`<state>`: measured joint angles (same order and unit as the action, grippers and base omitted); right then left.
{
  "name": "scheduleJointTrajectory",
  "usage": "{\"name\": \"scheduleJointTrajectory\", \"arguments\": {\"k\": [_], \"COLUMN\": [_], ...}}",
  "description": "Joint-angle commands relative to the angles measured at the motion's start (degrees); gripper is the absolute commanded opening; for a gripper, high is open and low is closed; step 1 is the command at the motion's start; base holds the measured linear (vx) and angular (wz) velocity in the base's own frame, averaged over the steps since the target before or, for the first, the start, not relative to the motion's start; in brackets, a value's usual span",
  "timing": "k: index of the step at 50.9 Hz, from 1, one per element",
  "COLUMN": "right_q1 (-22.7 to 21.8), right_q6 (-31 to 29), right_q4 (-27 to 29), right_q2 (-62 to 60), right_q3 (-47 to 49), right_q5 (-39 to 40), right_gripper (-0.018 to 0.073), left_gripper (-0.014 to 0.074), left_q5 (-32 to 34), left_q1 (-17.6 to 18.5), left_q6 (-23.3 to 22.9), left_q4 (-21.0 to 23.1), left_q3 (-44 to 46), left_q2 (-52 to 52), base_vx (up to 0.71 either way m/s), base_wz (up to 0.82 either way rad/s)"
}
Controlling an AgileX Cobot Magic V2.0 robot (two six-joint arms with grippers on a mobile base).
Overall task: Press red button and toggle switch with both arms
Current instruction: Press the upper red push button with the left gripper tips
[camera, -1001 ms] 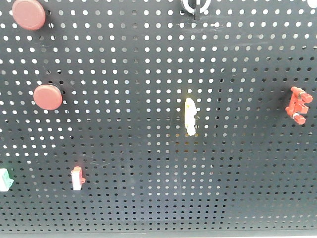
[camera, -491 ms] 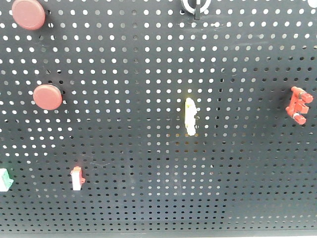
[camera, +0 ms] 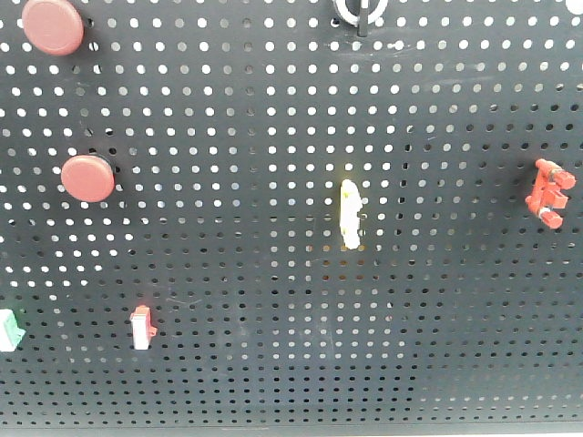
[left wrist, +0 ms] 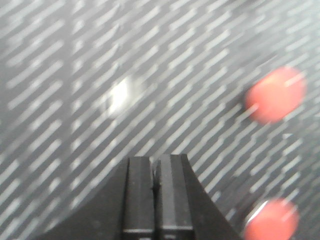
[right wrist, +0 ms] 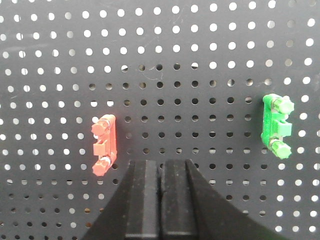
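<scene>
1. Flat, matte red button [camera: 88,177] near the perforated pegboard's [camera: 273,118] left edge; twin disc [camera: 53,25] cropped at the top-left corner.
2. Notched red toggle switch [camera: 548,193] by the right edge.
3. Left gripper [left wrist: 156,167], right gripper [right wrist: 161,170]: blocky fingers pressed together; left wrist view smeared.

Left gripper [left wrist: 155,162]: matte black, two flat rectangular fingers [left wrist: 139,195], thin seam between them, body flaring wider toward 6 o'clock. Right gripper [right wrist: 161,165]: same black blocky build, sloped shoulders at 5 and 7 o'clock.
</scene>
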<state>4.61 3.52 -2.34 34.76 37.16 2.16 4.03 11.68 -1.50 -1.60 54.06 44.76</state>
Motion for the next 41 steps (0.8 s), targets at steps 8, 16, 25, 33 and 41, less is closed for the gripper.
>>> {"name": "scheduleJointTrajectory", "arguments": {"k": [8, 16, 25, 33, 41], "right_q1": [-0.24, -0.24, -0.24, -0.24, -0.24], "right_q6": [-0.14, -0.14, -0.14, -0.14, -0.14], "right_q4": [-0.15, -0.15, -0.15, -0.20, -0.20], "right_q2": [0.41, 0.41, 0.41, 0.41, 0.41], "right_q3": [2.03, 2.03, 2.03, 2.03, 2.03], "right_q5": [5.25, 5.25, 5.30, 5.39, 5.71], "right_gripper": [0.0000, 0.0000, 0.0000, 0.0000, 0.0000], "left_gripper": [0.0001, 0.0001, 0.0001, 0.0001, 0.0001], "left_q5": [4.91, 5.99, 8.71, 9.14, 9.83], "left_q1": [7.35, 10.27, 11.76, 11.88, 11.88], "left_q6": [-0.52, -0.52, -0.71, -0.92, -0.92], "left_q4": [-0.77, -0.71, -0.68, -0.68, -0.68], "left_q3": [9.95, 13.17, 15.15, 16.70, 17.75], "left_q2": [7.36, 10.97, 14.62, 16.96, 19.00], "base_vx": [0.00, 0.00, 0.00, 0.00, 0.00], "base_wz": [0.00, 0.00, 0.00, 0.00, 0.00]}}
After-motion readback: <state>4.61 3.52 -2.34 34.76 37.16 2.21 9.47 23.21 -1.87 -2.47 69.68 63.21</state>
